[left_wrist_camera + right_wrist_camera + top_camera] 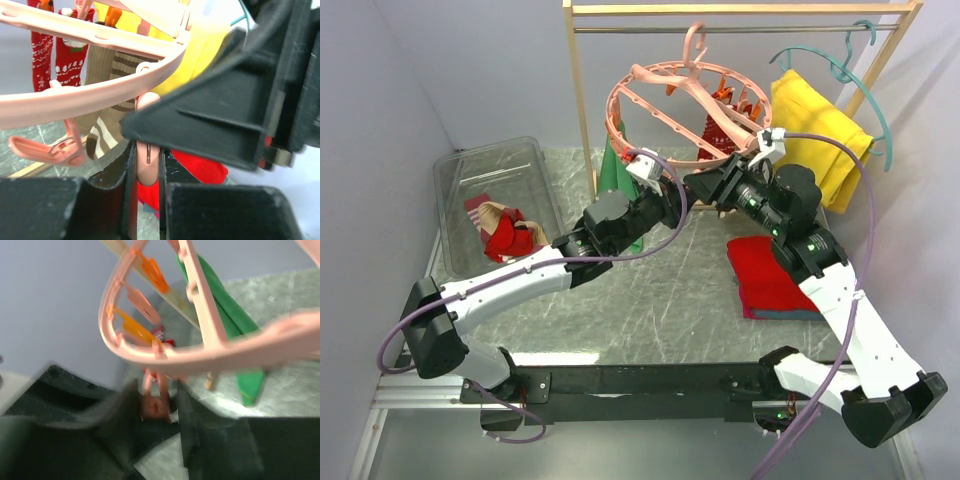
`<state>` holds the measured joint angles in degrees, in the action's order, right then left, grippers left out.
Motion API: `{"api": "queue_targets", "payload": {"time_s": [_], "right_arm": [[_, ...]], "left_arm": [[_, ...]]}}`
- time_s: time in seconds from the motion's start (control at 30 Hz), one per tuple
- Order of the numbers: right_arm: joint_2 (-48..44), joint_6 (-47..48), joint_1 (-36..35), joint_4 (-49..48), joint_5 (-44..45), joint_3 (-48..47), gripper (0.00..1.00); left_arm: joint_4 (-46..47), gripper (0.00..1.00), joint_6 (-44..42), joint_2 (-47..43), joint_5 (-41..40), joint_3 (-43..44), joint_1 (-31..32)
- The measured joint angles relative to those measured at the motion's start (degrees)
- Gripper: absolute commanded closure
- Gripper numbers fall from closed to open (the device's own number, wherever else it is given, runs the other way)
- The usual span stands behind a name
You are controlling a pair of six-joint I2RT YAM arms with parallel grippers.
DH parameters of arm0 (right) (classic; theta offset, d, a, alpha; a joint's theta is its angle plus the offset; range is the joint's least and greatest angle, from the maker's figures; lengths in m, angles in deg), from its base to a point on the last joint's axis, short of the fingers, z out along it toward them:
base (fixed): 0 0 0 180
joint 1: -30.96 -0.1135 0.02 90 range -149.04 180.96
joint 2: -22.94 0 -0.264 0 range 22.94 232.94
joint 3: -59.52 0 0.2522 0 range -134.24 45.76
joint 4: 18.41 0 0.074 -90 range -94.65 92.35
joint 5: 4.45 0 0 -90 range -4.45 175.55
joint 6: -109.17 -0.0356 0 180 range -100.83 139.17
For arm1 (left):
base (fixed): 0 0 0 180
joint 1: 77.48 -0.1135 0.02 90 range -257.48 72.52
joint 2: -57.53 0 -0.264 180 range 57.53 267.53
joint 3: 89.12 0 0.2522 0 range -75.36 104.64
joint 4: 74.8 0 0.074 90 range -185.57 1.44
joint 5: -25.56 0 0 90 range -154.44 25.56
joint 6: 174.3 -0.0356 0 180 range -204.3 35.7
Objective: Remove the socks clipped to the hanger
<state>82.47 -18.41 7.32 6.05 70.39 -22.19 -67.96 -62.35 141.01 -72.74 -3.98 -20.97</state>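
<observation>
The salmon-pink hanger (665, 95) hangs from the metal rail. Red and tan socks (723, 128) are clipped at its far right side. Both grippers meet under its near rim. My left gripper (670, 205) is shut on a pink clip peg (148, 155) hanging from the ring (90, 95); red festive socks (70, 55) and a tan striped sock (117, 75) hang behind. My right gripper (706, 186) stands open around the same pink peg (159, 402) under the ring (200, 357); that view is blurred.
A clear bin (455, 175) at the left holds several socks (505, 232). A green cloth (613, 172) hangs by the wooden post. A folded red cloth (765, 275) lies on the table. A yellow cloth (815, 135) hangs on a teal hanger.
</observation>
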Motion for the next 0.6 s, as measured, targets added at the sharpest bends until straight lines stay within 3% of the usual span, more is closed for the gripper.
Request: {"api": "queue_targets", "payload": {"time_s": [0.17,0.23,0.6], "right_arm": [[-1.14,2.03,-0.13,4.42,2.8,-0.46,0.13],[-1.49,3.15,-0.22,6.56,4.7,-0.9,0.07],[-7.85,11.47,-0.37,18.97,17.92,-0.7,0.03]], "left_arm": [[-2.49,0.99,0.26,-0.17,1.14,1.03,-1.68],[-3.61,0.99,0.26,-0.52,1.97,1.11,-2.51],[-9.64,0.99,1.7,-1.79,7.87,2.49,-9.05]]}}
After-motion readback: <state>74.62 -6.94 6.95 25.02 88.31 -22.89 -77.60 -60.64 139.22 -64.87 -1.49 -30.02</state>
